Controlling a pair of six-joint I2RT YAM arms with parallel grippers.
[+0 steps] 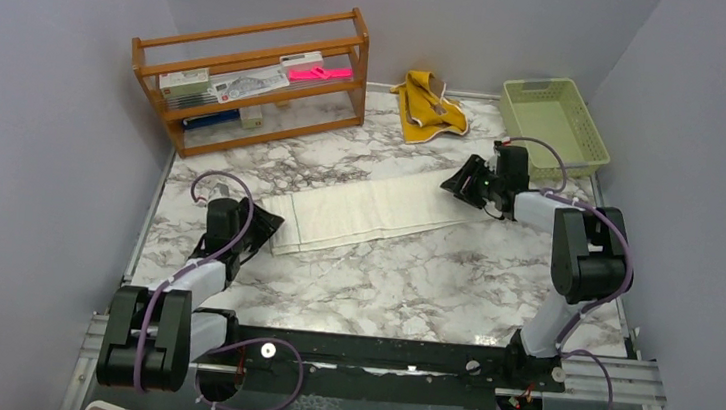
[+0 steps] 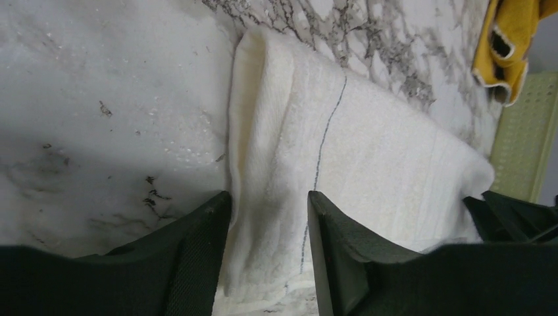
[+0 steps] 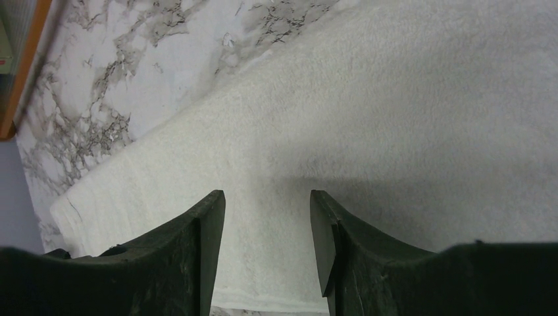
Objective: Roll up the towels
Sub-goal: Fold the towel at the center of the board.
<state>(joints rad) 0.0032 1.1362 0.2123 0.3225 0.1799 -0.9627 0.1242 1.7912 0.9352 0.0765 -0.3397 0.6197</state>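
The cream-white towel (image 1: 368,211) lies folded in a long strip across the marble table, running from lower left to upper right. My left gripper (image 1: 258,227) is open over the strip's left end, its jaws either side of a raised fold in the cloth (image 2: 266,217). My right gripper (image 1: 462,182) is open over the strip's right end, with flat towel (image 3: 266,217) between its jaws. The mustard-yellow towel (image 1: 431,107) lies crumpled at the back of the table, and shows at the upper right of the left wrist view (image 2: 510,39).
A wooden two-shelf rack (image 1: 251,79) with boxes and a pink item stands at the back left. A pale green plastic basket (image 1: 553,121) sits at the back right, close behind the right arm. Grey walls close in the table on three sides.
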